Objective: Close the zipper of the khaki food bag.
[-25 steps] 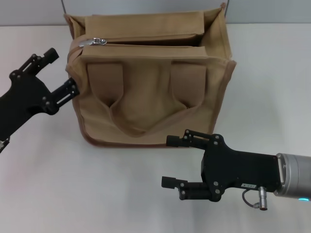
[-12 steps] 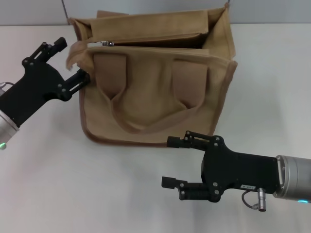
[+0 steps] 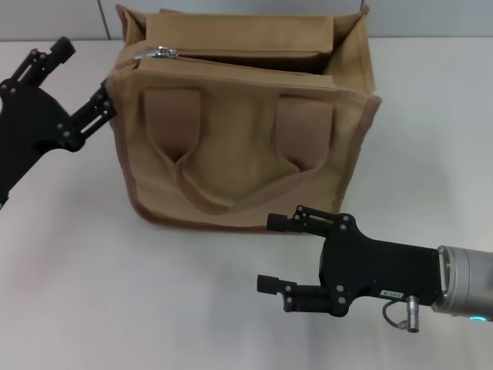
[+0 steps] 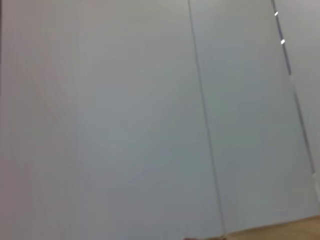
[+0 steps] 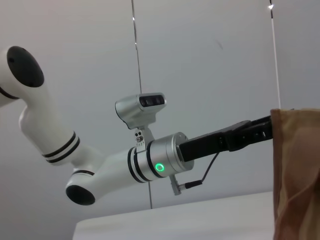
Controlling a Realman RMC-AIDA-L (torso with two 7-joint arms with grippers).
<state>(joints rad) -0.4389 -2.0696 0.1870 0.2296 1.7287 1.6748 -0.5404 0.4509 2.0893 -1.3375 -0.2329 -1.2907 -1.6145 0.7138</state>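
Note:
The khaki food bag (image 3: 246, 146) stands upright in the middle of the table in the head view. Its zipper (image 3: 231, 65) runs along the top and gapes open toward the right end. The silver pull tab (image 3: 160, 52) sits at the left end. My left gripper (image 3: 83, 77) is open beside the bag's left end, with its lower finger (image 3: 100, 106) close to the bag's side. It holds nothing. My right gripper (image 3: 274, 253) is open and empty, low over the table in front of the bag. The bag's edge (image 5: 295, 175) also shows in the right wrist view.
The white table (image 3: 92, 277) surrounds the bag, with a grey wall (image 3: 46, 15) behind it. The right wrist view shows my left arm (image 5: 150, 162) reaching toward the bag. The left wrist view shows the wall (image 4: 150, 120) and a strip of the bag at the bottom right.
My left gripper has drawn back to the left from the bag's top left corner. That corner, pushed in half a second ago, stands straight again. The right arm has not moved.

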